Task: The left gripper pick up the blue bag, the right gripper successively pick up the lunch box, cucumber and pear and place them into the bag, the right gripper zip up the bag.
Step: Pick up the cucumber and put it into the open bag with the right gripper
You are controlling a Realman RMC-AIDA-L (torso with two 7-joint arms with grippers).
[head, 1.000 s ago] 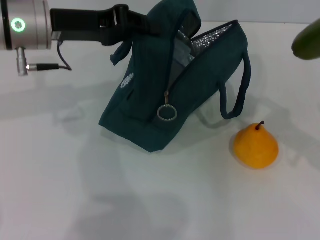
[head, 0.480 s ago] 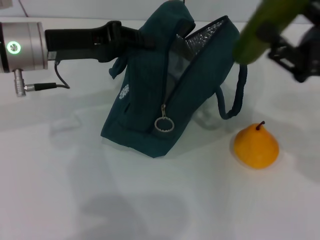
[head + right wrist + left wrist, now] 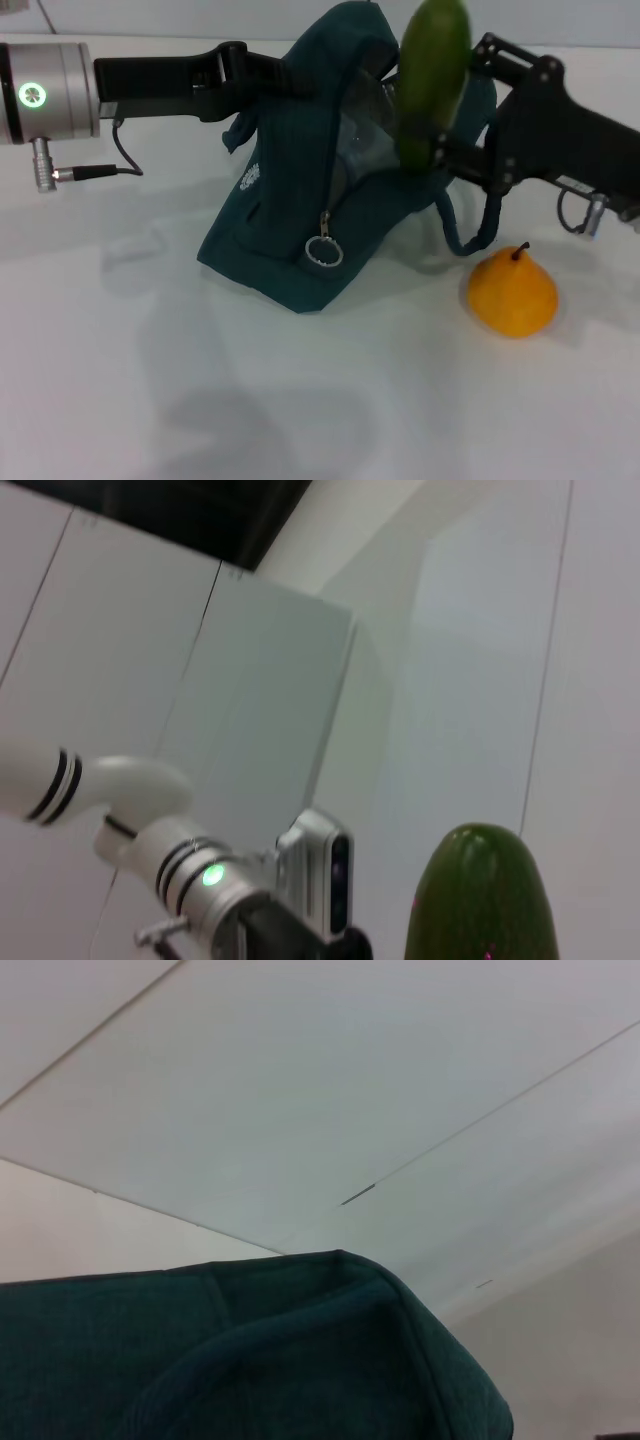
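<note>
The blue bag (image 3: 290, 200) stands tilted on the white table, its mouth open toward the right, and its fabric fills the low part of the left wrist view (image 3: 250, 1360). My left gripper (image 3: 268, 80) is shut on the bag's upper left edge and holds it up. My right gripper (image 3: 462, 105) is shut on the green cucumber (image 3: 432, 70), held nearly upright right at the bag's opening. The cucumber tip (image 3: 485, 895) shows in the right wrist view. The orange pear (image 3: 512, 292) sits on the table to the bag's right. A pale grey shape (image 3: 362, 140) inside the bag may be the lunch box.
The zipper's ring pull (image 3: 322, 252) hangs at the bag's front lower end. A carry strap (image 3: 482, 215) loops down between the bag and the pear. White table (image 3: 150, 380) spreads in front of the bag. The left arm (image 3: 215, 880) shows in the right wrist view.
My right gripper has carried the cucumber leftward from the upper right corner to the bag's opening. The bag, the left gripper and the pear have barely moved.
</note>
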